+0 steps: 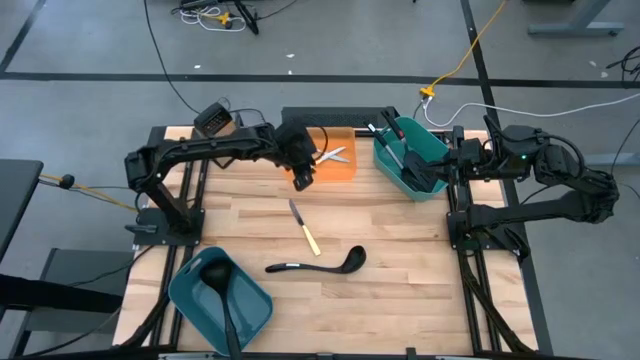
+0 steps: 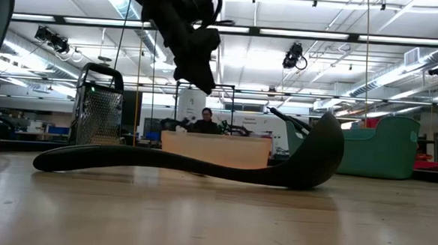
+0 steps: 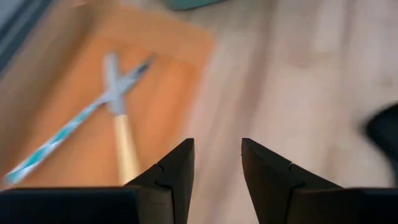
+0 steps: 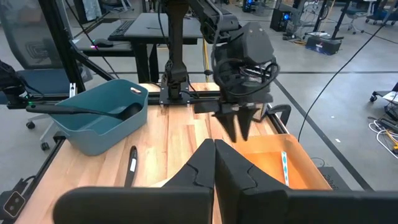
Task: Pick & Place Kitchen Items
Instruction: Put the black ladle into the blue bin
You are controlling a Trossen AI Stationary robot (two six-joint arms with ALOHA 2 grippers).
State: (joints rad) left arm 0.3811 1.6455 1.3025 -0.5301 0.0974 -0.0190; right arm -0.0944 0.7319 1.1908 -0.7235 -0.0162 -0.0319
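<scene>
Partly done, I judge: cutlery (image 1: 335, 155) lies on the tray (image 1: 345, 170), utensils fill both bins (image 1: 245, 305). A ladle (image 1: 318, 265) and knife (image 1: 304, 228) remain on the surface (image 1: 400, 280). Left gripper (image 1: 303, 180) hovers by the tray, fingers (image 3: 177, 171) parted, empty; right gripper (image 1: 447, 166) waits pinched together.

No readable text, label, brand, number or sign anywhere from my cameras, except a white label on the ladle's handle and a white sign with lettering in the room behind — none on the table, the bins, the tray, the other utensils, or my own arms.
</scene>
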